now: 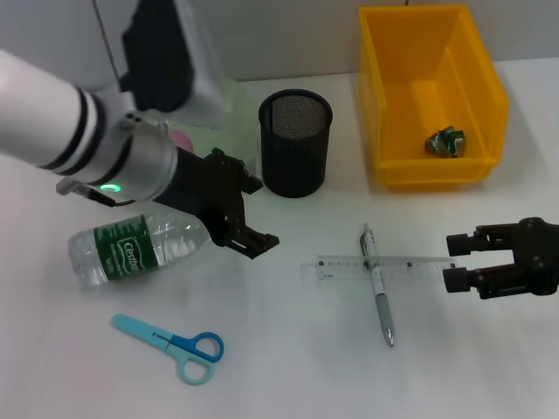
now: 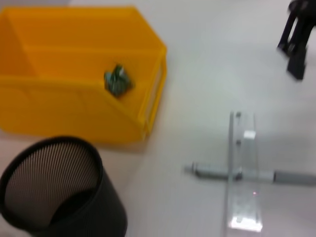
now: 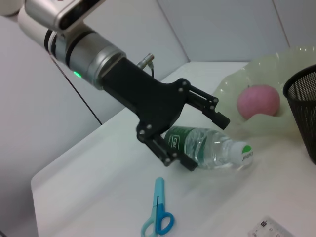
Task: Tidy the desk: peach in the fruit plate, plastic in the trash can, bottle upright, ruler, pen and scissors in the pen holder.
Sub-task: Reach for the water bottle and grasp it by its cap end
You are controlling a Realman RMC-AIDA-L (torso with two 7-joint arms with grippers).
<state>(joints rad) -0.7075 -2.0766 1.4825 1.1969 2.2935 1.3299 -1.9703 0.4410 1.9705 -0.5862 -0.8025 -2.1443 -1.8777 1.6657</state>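
A clear bottle (image 1: 131, 249) with a green label lies on its side at the left, also seen in the right wrist view (image 3: 210, 147). My left gripper (image 1: 262, 214) hovers open over its cap end. The peach (image 3: 257, 101) rests in the pale fruit plate (image 3: 281, 64). Blue scissors (image 1: 179, 342) lie near the front edge. A pen (image 1: 377, 288) lies across a clear ruler (image 1: 349, 271) at the centre right. My right gripper (image 1: 450, 262) stands open just right of the ruler's end. The black mesh pen holder (image 1: 295, 144) stands empty. Crumpled plastic (image 1: 445, 141) lies in the yellow trash can (image 1: 476, 83).
The yellow trash can sits at the back right, close beside the pen holder. My left arm hides most of the fruit plate in the head view.
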